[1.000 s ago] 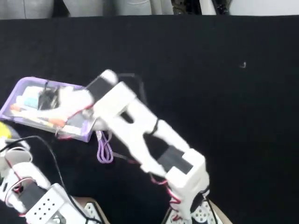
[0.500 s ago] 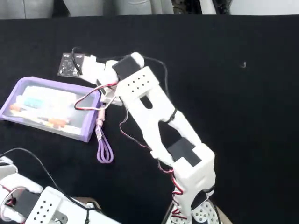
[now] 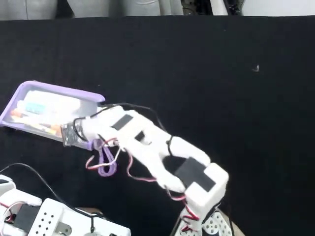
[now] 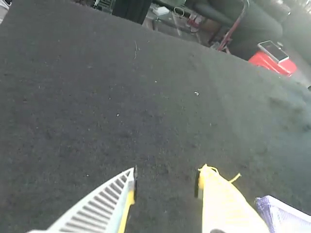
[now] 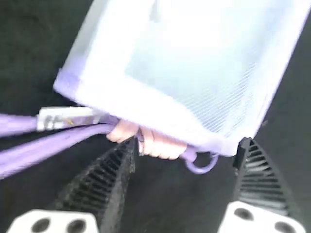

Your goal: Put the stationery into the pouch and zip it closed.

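The purple pouch (image 3: 54,110) lies at the table's left with pens and other stationery (image 3: 37,115) showing through its clear face. My right gripper (image 3: 74,133) hovers at the pouch's near right corner. In the right wrist view the right gripper (image 5: 187,145) is open, its dark fingers (image 5: 109,177) on either side of the pinkish zipper pull (image 5: 146,141) and a small purple ring (image 5: 199,164) at the pouch (image 5: 194,58) corner. The purple strap (image 3: 104,160) trails off that corner. My left gripper (image 4: 167,177) is open over bare black cloth, with a pouch corner (image 4: 284,213) beside it.
The black cloth (image 3: 221,88) stretches wide and bare to the right and the back. The left arm's white body (image 3: 29,216) sits at the front left edge, with loose cables (image 3: 49,184) near it.
The right arm swung from over the pouch, out past its far right corner, then back and down to its near right corner. The left arm drew back toward the front left.
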You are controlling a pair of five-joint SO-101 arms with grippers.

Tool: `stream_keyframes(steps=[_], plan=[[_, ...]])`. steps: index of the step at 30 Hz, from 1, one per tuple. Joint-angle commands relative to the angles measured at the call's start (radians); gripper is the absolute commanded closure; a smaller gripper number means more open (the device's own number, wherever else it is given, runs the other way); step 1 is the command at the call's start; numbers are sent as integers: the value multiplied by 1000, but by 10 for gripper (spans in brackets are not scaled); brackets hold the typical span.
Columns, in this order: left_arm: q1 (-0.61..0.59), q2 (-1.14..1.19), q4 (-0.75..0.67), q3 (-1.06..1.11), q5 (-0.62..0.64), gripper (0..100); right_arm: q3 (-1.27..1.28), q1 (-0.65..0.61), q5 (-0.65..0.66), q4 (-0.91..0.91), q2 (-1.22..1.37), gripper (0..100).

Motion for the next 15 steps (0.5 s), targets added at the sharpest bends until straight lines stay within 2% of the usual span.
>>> stream_keyframes(steps=[1, 7, 15], plan=[[-12, -8, 8, 21, 8, 777, 120, -31, 38, -247, -147, 667], [-12, -8, 9, 21, 8, 777, 259, -32, 40, -479, -206, 667], [-12, -6, 11, 21, 8, 777, 262, -35, 41, -519, -117, 667]])
